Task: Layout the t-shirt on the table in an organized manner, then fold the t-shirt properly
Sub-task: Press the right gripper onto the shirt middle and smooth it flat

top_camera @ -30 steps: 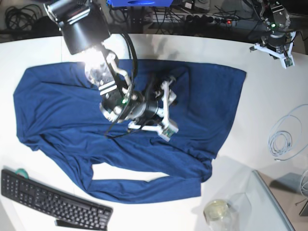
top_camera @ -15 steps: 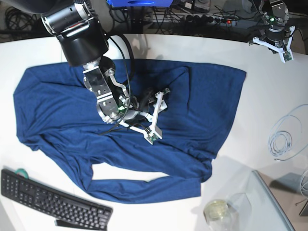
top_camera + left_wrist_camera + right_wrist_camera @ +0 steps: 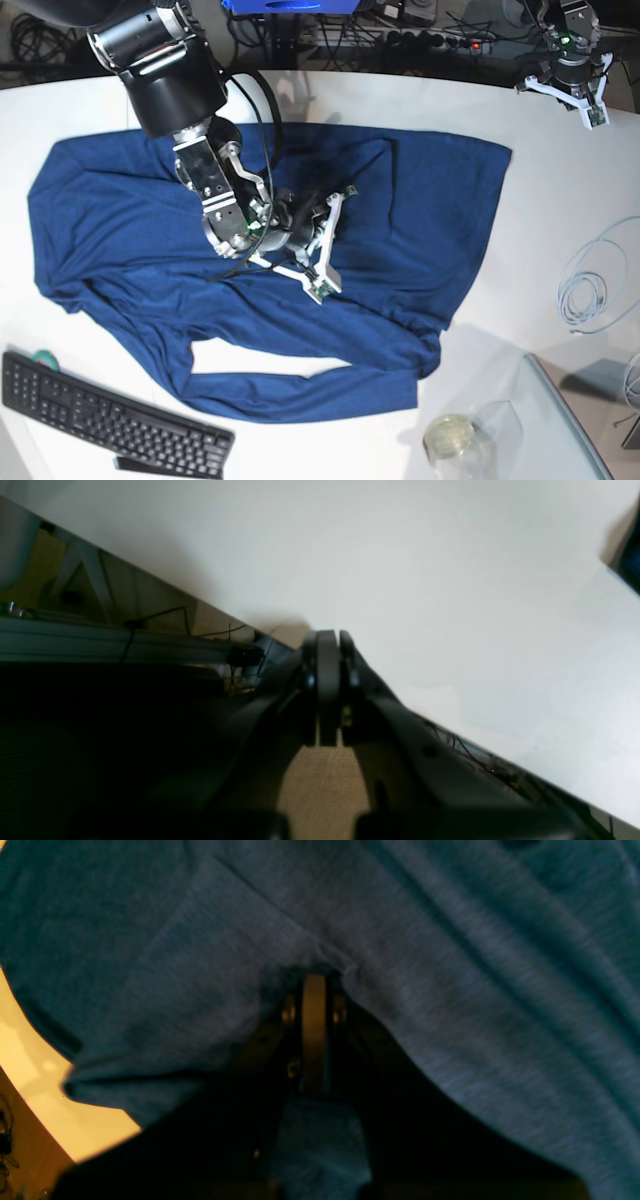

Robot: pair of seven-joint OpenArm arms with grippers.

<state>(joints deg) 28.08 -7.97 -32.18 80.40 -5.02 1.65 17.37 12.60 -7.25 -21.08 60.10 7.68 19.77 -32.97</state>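
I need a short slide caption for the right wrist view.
Right pincer shut on a fold of the navy t-shirt.

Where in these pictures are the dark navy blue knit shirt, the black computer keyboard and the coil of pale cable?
dark navy blue knit shirt (image 3: 110, 215), base view, flat cloth of its left part.
black computer keyboard (image 3: 100, 410), base view, middle of the keys.
coil of pale cable (image 3: 585, 295), base view, on the loops.

white table (image 3: 90, 110), t-shirt (image 3: 110, 220), keyboard (image 3: 110, 420), cable (image 3: 590, 285)

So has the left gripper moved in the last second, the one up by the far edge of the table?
No. The left gripper has stayed by the table's far edge, away from the t-shirt; it sat at the same height a second ago.
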